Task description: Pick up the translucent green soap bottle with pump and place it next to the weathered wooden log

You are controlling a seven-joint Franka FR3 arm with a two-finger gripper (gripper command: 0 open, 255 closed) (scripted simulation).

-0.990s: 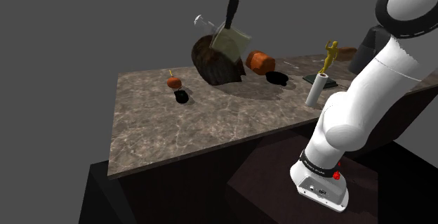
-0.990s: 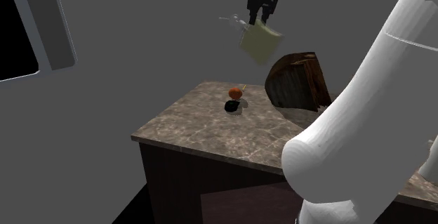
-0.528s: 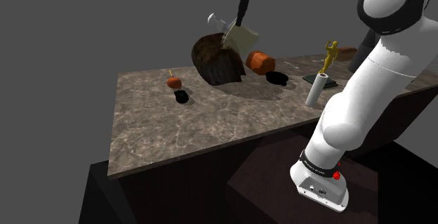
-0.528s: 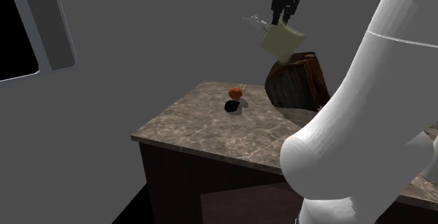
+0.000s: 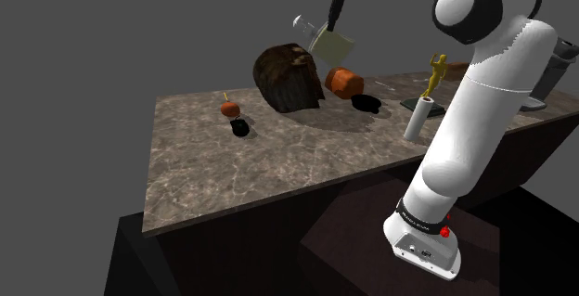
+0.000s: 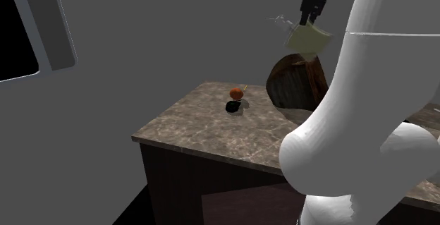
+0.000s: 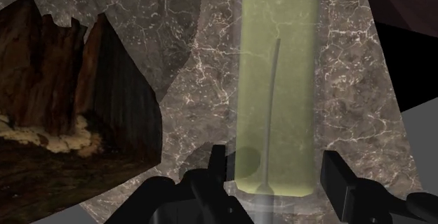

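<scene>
Wrist view shows the gripper (image 7: pixel 277 172) clasping the pump end of the green soap bottle (image 7: pixel 277 75), which hangs beyond its fingertips over the worktop (image 7: pixel 203 68), near the log (image 7: pixel 63 82).

White glossy arm (image 5: pixel 473 109), dark-ringed joint (image 5: pixel 442 8), all-black two-finger tool (image 5: pixel 328 23), white base plate (image 5: pixel 419 245) — small red buttons (image 5: pixel 445 232)

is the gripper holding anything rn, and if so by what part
Yes: the gripper holds the translucent green soap bottle in the air, gripped at its top end beside the pump.
</scene>
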